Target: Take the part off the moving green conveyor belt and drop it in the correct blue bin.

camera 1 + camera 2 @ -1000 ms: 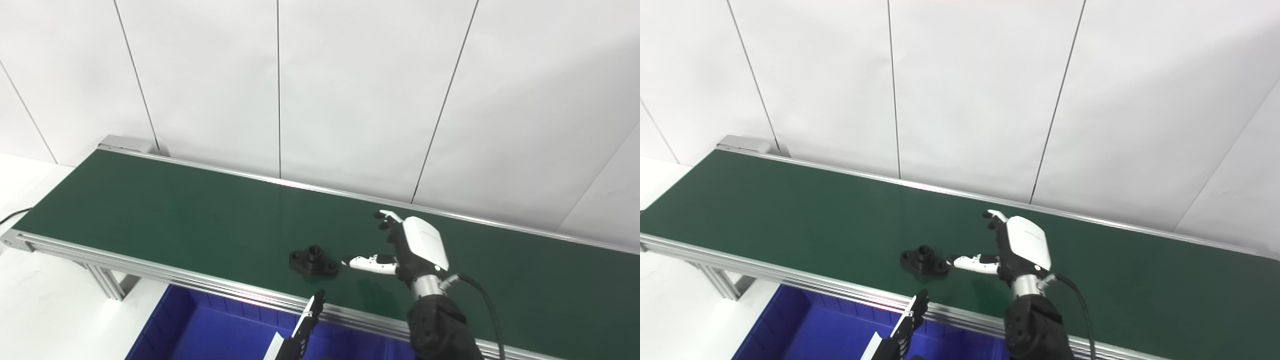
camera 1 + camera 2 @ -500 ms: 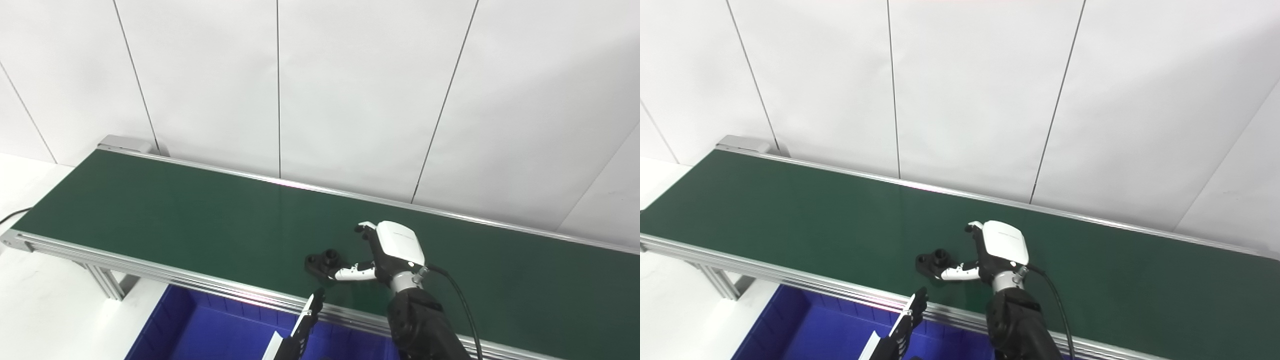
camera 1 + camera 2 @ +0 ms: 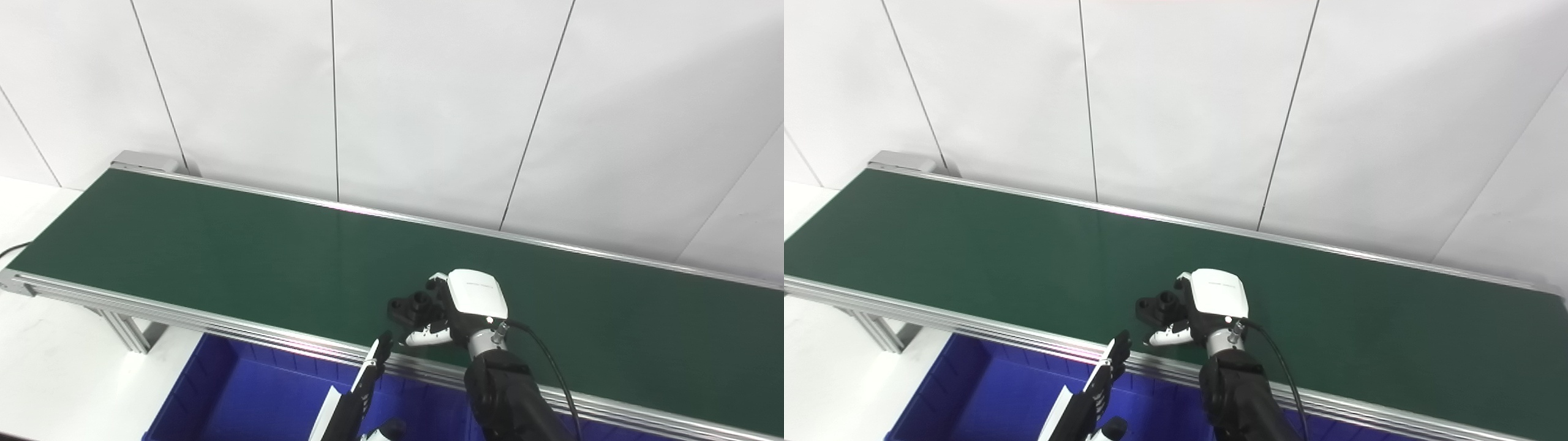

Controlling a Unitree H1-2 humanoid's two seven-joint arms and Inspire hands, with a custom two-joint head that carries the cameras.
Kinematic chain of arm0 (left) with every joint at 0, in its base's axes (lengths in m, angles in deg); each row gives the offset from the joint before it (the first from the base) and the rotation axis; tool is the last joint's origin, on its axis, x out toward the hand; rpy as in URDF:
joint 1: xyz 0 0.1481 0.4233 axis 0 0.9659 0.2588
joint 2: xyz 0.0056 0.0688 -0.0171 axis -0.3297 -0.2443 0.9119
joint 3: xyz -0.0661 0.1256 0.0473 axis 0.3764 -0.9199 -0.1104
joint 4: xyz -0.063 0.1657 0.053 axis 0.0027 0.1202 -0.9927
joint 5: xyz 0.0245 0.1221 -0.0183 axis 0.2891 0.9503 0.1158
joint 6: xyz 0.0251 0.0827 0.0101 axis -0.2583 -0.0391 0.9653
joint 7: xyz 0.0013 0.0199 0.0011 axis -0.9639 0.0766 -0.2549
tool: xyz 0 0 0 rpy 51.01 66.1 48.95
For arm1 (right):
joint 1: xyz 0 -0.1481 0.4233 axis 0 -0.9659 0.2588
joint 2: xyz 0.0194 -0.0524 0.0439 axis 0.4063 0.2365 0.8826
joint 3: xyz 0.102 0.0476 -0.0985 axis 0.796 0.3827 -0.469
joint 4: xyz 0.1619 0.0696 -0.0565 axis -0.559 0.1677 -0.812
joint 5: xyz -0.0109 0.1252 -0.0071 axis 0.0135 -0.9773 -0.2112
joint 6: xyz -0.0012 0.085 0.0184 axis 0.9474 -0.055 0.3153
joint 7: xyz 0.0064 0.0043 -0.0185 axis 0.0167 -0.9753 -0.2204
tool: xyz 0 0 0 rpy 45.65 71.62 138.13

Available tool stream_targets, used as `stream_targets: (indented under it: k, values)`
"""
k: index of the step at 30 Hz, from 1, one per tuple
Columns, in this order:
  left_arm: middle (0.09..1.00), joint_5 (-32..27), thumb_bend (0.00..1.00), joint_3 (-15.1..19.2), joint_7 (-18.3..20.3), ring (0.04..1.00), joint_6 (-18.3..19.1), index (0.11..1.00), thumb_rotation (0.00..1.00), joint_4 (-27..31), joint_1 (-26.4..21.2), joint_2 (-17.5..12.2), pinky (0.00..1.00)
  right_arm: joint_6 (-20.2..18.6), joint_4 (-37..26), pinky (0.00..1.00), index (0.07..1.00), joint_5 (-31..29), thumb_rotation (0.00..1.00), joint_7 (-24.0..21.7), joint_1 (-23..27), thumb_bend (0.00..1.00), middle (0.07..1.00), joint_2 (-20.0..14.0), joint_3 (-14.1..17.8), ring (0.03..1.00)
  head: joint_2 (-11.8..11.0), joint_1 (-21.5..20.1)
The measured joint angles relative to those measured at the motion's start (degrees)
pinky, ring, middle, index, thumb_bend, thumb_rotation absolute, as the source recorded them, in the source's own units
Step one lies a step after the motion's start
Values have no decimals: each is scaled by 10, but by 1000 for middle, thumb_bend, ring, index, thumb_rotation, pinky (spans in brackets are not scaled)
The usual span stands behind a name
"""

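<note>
A black flanged part [image 3: 404, 304] with a raised round boss lies on the green conveyor belt [image 3: 214, 245] near its front rail. My right hand [image 3: 468, 300], white-backed with black fingers, rests on the belt with fingers curled over the part's right end and thumb [image 3: 429, 335] below it; it also shows in the right eye view [image 3: 1213, 297]. The part's left end sticks out of the hand [image 3: 1153, 304]. My left hand [image 3: 367, 380] is open, fingers straight, held below the belt's front rail over the blue bin [image 3: 245, 398].
The belt runs from far left to right, with aluminium rails [image 3: 184, 312] along both sides. A white panelled wall [image 3: 429, 110] stands close behind it. The blue bin sits under the front rail [image 3: 968, 398].
My right hand has moved left along the belt to the part and closed its fingers around it. The part drifted right on the belt. The camera has shifted slightly. The left hand stayed put.
</note>
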Motion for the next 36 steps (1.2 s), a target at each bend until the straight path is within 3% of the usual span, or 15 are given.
stream_targets:
  k: [1,5,6,8,14,19,27,36]
  values:
    - [1000,0,831,0,0,1000,2,1000,912,3,1,0,1000,0,3,282,596,1,325,4,1,665,487,0,0,369,0,0]
    - [1000,0,831,-1,0,1000,11,1000,906,9,4,0,1000,0,26,135,498,2,142,24,8,521,274,-2,-3,187,2,-1]
    - [1000,0,829,-1,0,1000,14,1000,906,9,4,0,1000,0,29,146,491,2,72,25,9,525,370,-3,-5,205,2,-1]
    - [1000,0,826,-1,0,1000,17,1000,909,11,5,0,1000,0,32,167,485,5,12,22,13,528,454,-9,-15,242,6,-2]
    - [1000,-2,817,-3,0,1000,17,1000,910,13,6,-1,1000,0,33,139,484,12,0,29,28,528,468,-15,-29,216,6,-3]
    - [1000,-2,814,-3,0,1000,19,1000,915,20,6,-1,1000,0,38,102,483,5,0,58,18,528,469,-17,-15,167,6,-9]
    - [1000,-2,822,-5,1,1000,25,1000,917,28,8,-1,1000,1,34,110,483,-19,4,88,4,521,469,-25,8,166,6,-18]
    - [1000,-3,824,-5,4,1000,29,1000,930,31,8,-2,1000,12,-41,142,486,-37,3,98,-45,521,470,-48,24,199,9,-49]
